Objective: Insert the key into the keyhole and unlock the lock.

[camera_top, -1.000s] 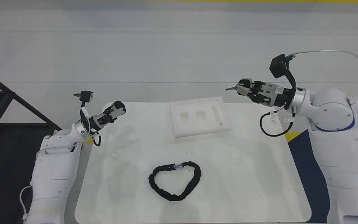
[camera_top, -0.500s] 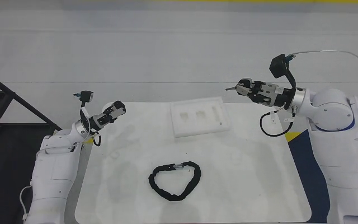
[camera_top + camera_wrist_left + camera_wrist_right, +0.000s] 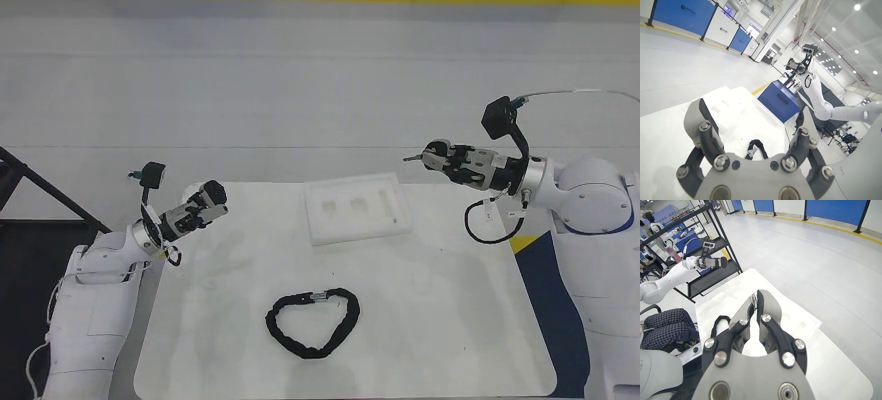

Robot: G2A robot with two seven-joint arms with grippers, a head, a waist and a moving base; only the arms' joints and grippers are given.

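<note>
A black fabric-covered chain lock (image 3: 312, 322) lies in a loop on the white table (image 3: 450, 300), its silver lock body (image 3: 320, 296) on the far side of the loop. My right gripper (image 3: 428, 156) hangs above the table's far right corner, shut on a small metal key (image 3: 754, 298) that sticks out past the fingertips. My left gripper (image 3: 212, 192) is over the table's far left corner, open with nothing in it. In the left wrist view the chain lock (image 3: 758, 145) shows between the spread fingers (image 3: 705, 113). In the right wrist view the chain lock (image 3: 719, 321) curls beside my right gripper (image 3: 755, 298).
A white foam tray (image 3: 358, 208) with shallow recesses sits at the table's far middle, between the two grippers. A black metal rack (image 3: 30, 180) stands off the table's left side. A blue cabinet (image 3: 780, 102) stands beyond the right edge.
My left arm has shifted slightly, its gripper moving a little toward the table's middle. The right arm, the key and the chain lock have stayed put.
</note>
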